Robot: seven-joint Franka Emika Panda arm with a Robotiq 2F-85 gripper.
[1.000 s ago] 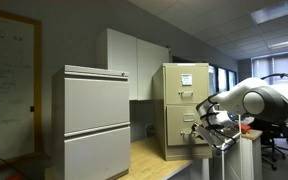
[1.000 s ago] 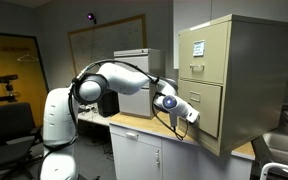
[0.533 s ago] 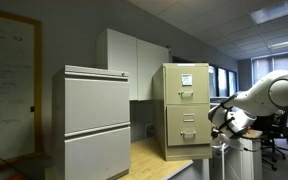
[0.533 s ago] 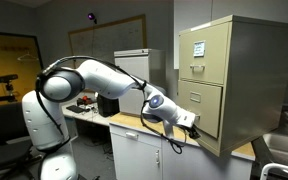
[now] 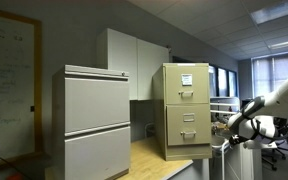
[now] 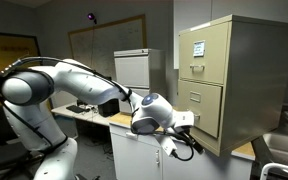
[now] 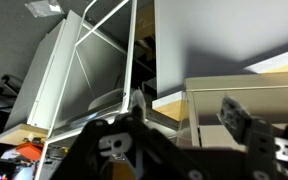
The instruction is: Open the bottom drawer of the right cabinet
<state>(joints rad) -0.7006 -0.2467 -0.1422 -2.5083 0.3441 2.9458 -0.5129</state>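
The right cabinet [image 5: 184, 100] is tall, tan metal and stands on the wooden counter; it also shows in an exterior view [image 6: 224, 70]. Its top drawer carries a white paper. The bottom drawer [image 5: 188, 130] has a small silver handle and sits flush and closed, as it also does in an exterior view [image 6: 201, 108]. My gripper [image 5: 239, 145] hangs in front of the cabinet, apart from the drawer front, at bottom-drawer height [image 6: 187, 121]. In the wrist view the two fingers [image 7: 189, 115] are spread with nothing between them.
A wider light-grey cabinet [image 5: 96, 120] stands beside the tan one on the wooden counter [image 5: 159, 155]. White wall cupboards [image 5: 134, 60] hang behind. The arm's base and elbow [image 6: 29, 95] stand by a desk with office chairs. A whiteboard [image 6: 104, 40] is on the far wall.
The gripper has drawn back from the bottom drawer front, away from the cabinet, and the arm has folded lower. The drawer stays closed.
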